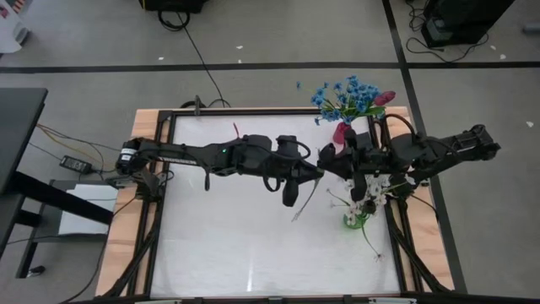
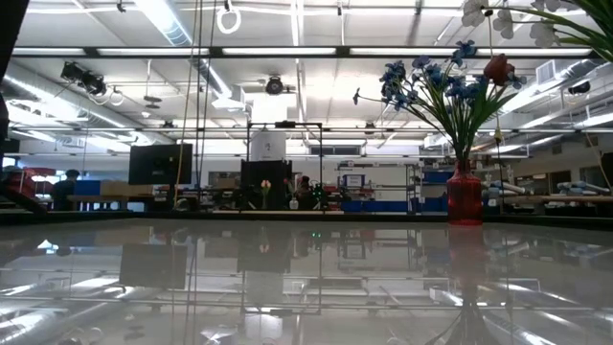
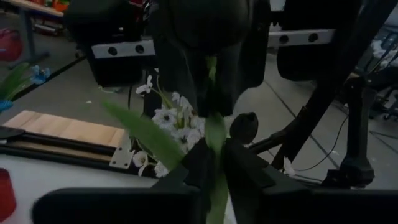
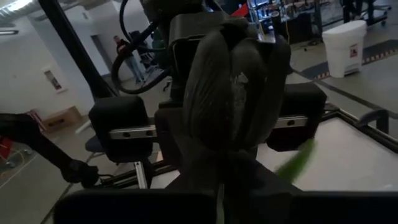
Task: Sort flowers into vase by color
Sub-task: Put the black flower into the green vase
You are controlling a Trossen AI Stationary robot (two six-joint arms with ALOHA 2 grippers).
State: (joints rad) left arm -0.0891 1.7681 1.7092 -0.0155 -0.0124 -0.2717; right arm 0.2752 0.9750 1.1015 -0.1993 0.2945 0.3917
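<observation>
Right of centre in the high view, your left end effector [image 1: 319, 173] and right end effector [image 1: 326, 160] meet, both pinching one green flower stem [image 3: 214, 149]. Blue flowers [image 1: 342, 97] fill the red vase [image 1: 342, 133] at upper right; white flowers [image 1: 369, 198] sit below.

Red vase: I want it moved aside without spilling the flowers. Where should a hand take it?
Take the red vase by its body, coming level from the side. The blue flowers fan out wide above its neck, so a descent from above would likely hit them; the body stands upright and bare.
</observation>
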